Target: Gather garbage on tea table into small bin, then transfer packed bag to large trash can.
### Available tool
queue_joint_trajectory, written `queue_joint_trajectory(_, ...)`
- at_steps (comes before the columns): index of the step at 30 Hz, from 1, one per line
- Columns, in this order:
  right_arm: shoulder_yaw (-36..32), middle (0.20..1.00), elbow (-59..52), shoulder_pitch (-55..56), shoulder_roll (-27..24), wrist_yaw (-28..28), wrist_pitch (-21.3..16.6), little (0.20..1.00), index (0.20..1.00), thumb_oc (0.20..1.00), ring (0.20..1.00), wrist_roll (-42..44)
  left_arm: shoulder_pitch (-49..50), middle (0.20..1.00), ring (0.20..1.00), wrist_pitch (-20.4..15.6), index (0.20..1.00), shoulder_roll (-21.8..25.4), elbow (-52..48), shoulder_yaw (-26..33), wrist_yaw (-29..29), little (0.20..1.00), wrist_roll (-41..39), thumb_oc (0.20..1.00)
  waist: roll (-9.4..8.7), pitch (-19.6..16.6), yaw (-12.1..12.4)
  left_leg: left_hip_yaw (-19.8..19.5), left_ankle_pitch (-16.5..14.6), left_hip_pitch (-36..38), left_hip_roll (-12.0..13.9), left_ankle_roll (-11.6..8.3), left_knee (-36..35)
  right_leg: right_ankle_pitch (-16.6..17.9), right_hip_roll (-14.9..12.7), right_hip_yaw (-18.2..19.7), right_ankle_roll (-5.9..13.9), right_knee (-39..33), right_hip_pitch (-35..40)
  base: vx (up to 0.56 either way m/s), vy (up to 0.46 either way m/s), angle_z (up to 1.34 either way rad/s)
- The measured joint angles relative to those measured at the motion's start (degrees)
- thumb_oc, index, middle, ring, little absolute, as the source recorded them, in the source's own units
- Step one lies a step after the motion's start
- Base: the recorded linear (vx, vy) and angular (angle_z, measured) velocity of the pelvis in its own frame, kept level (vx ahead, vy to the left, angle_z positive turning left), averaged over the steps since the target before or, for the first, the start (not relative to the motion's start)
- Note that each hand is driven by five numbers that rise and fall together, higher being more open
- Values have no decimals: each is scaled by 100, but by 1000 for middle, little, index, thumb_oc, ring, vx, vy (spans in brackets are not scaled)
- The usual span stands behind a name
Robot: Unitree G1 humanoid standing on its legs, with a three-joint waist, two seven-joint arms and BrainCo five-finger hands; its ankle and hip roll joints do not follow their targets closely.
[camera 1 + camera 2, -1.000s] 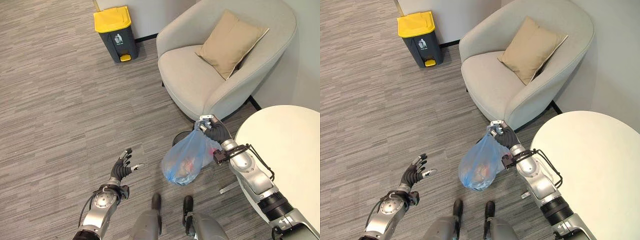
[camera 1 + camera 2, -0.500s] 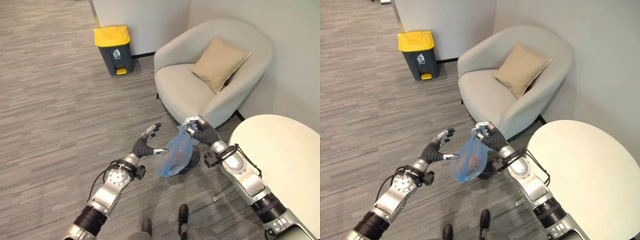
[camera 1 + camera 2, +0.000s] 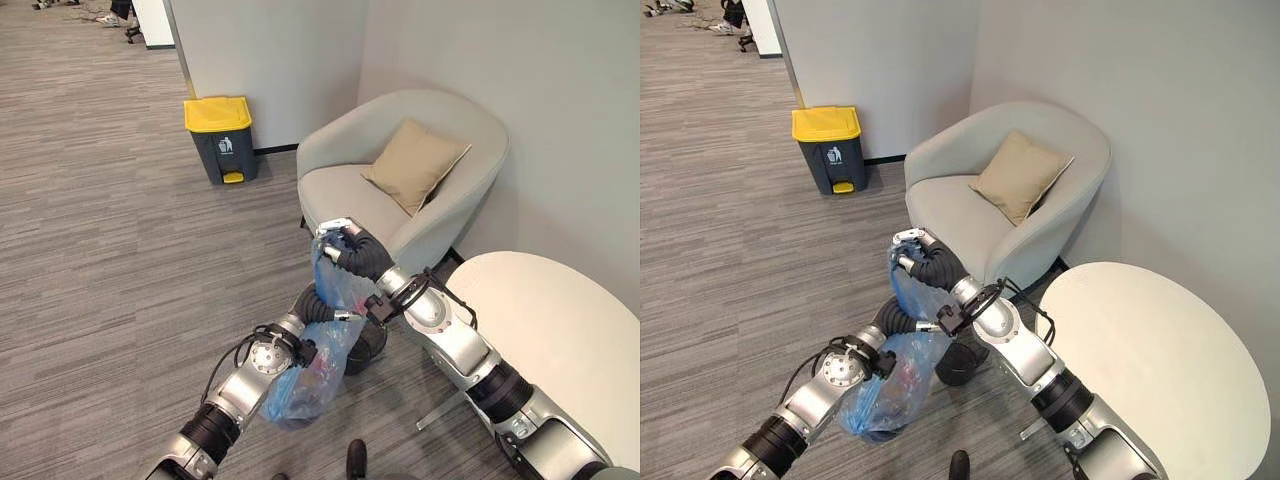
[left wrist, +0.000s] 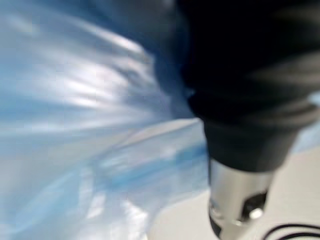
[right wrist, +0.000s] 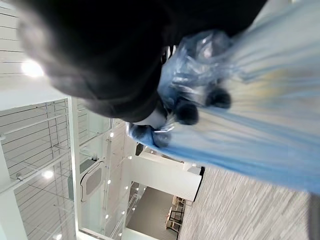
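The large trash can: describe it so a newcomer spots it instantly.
Start at the grey armchair with its tan cushion. To its left, against the white wall, stands the large trash can: a dark grey bin with a yellow lid and a yellow pedal.

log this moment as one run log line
stage: carrying bag | right hand: shut on bag top | left hand: against bag, fingers hidden | trash can: far, lid closed | chair: behind hands

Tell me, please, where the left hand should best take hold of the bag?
Probably the gathered neck just under the right hand, coming in from the left side. The bag hangs from that bunched top and bulges below, so only the neck looks narrow enough to close fingers round.
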Motion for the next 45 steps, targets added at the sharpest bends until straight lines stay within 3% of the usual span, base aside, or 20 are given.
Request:
queue_joint_trajectory(6, 170, 200, -6, -145, 227, -71, 2, 200, 200, 200, 200, 227, 125, 1000, 1000, 67, 1000, -10, 10, 6, 163, 1000, 228, 1000, -65, -44, 147, 37, 7, -3, 2, -11, 9, 3, 11, 9, 3, 0, -2, 0, 0, 0)
queue_joint_trajectory(15, 689, 200, -11, -307, 554, -109, 3, 200, 200, 200, 200, 633, -132, 1000, 1000, 222, 1000, -172, 295, -7, 663, 1000, 448, 1000, -180, -124, 154, 44, 7, 24, -13, -11, 9, 5, 0, 34, 5, 0, -12, 0, 1, -1)
queue_joint_trajectory(16, 751, 200, -11, -307, 561, -108, 2, 200, 200, 200, 200, 676, -225, 878, 878, 234, 878, -190, 388, -11, 712, 878, 447, 878, -180, -124, 157, 46, 7, 31, -15, -11, 13, 7, 3, 55, 7, 0, -12, 6, 12, -8)
queue_joint_trajectory(17, 808, 200, -10, -307, 580, -106, 2, 200, 200, 200, 200, 683, -307, 200, 200, 273, 200, -199, 430, -12, 791, 200, 447, 200, -179, -124, 154, 58, 7, 34, -14, -11, 16, 8, 5, 73, 8, 0, -13, 24, 21, -7)
queue_joint_trajectory(29, 809, 200, -23, -307, 648, 26, -11, 200, 200, 200, 200, 957, -603, 200, 200, 281, 200, -233, 341, 14, 1033, 200, 326, 200, -147, -125, 86, 84, 7, 50, -1, -11, 13, 17, 16, 99, -5, 0, -14, 2, 1, 0)
queue_joint_trajectory(31, 803, 395, -23, -307, 614, 37, -11, 395, 395, 395, 395, 949, -593, 200, 200, 281, 200, -212, 323, 30, 1032, 200, 318, 200, -144, -124, 86, 86, 8, 51, 1, -11, 13, 17, 16, 101, -5, 0, -14, 0, 0, 0)
queue_joint_trajectory(32, 783, 733, -59, -278, 501, 79, -20, 733, 733, 733, 733, 716, -442, 200, 200, 275, 200, -193, 128, 160, 1024, 200, 206, 200, -138, -122, 72, 90, 8, 56, 12, -10, 9, 17, 17, 103, -5, 0, -12, 0, 0, 0)
queue_joint_trajectory(33, 783, 1000, -139, -264, 323, 85, -20, 1000, 1000, 1000, 1000, 512, -221, 200, 200, 252, 200, -223, -152, 339, 1036, 200, 167, 200, -133, -119, 59, 95, 8, 57, 11, -10, 6, 17, 15, 108, -5, 0, -13, 0, 0, 0)
queue_joint_trajectory(41, 262, 1000, -273, 457, -416, 11, -39, 1000, 1000, 1000, 1000, -1308, 887, 200, 200, 170, 200, -25, -694, 1175, 1049, 200, -308, 200, 60, -86, 83, 84, 8, 62, 17, -8, 1, 16, 11, 100, -2, -3, -4, 0, 0, 0)
queue_joint_trajectory(45, -369, 1000, -298, 900, -612, -98, -54, 1000, 1000, 1000, 1000, -1830, 1333, 200, 200, 142, 200, -6, -645, 1607, 1045, 200, -455, 200, 211, -85, 85, 71, 8, 52, 21, -8, -4, 15, 13, 86, -1, -4, 7, 0, 0, 0)
